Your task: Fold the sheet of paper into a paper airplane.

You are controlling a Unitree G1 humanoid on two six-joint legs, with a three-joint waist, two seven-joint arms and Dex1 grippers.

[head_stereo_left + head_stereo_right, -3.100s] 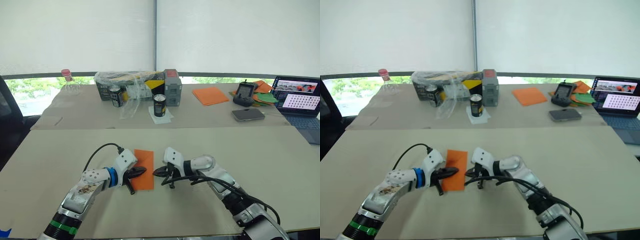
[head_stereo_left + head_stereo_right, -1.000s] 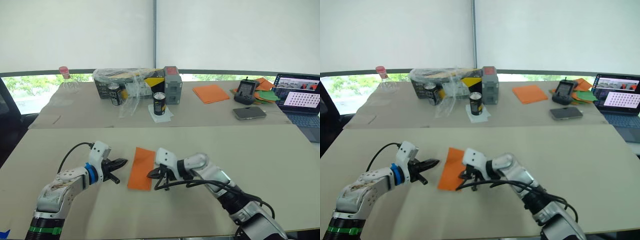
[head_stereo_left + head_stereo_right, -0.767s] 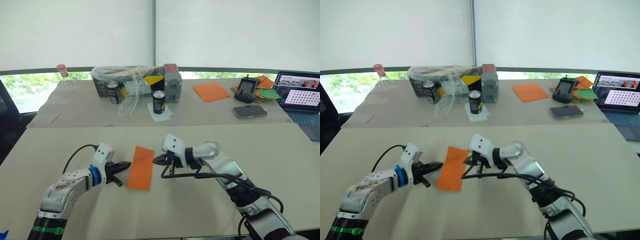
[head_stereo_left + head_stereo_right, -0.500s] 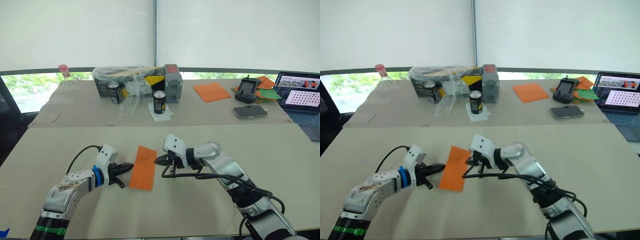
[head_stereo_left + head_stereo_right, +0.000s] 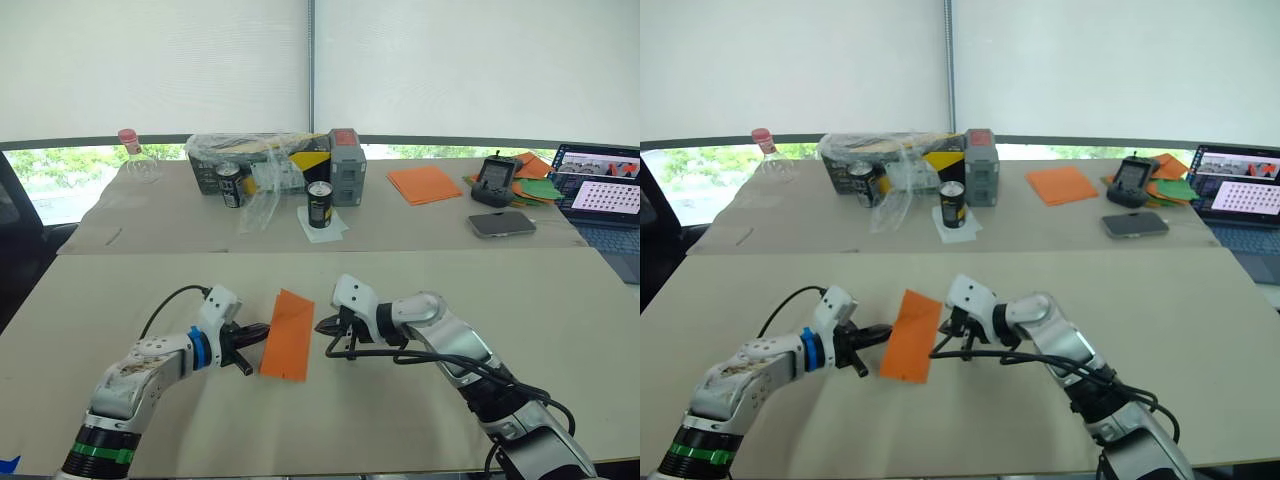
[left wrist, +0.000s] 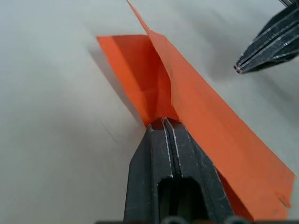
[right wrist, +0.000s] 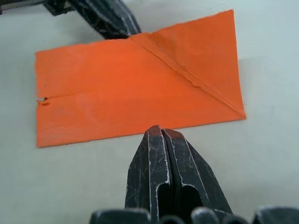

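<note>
The sheet of paper [image 5: 288, 335] is orange, folded into a long strip with one corner creased down diagonally [image 7: 196, 60]. It lies on the near beige table, its left edge raised off the surface. My left gripper [image 5: 264, 330] is shut at that left edge with nothing in it, and the wrist view shows the fingertips [image 6: 164, 122] tucked under the upper layer of the sheet of paper [image 6: 201, 121]. My right gripper [image 5: 320, 327] is shut with nothing in it, its tip [image 7: 156, 131] just short of the strip's right edge and apart from it. The paper airplane is not yet made.
On the far table stand a dark can [image 5: 319, 208], a plastic-wrapped crate [image 5: 260, 165], a grey box [image 5: 345, 170] and a bottle [image 5: 133, 158]. A stack of orange sheets [image 5: 422, 185], a controller [image 5: 494, 183], a phone [image 5: 499, 224] and a laptop [image 5: 600, 200] lie at the far right.
My left gripper has moved left and then back right to the strip's left edge. My right gripper has drawn back off the paper to its right side.
</note>
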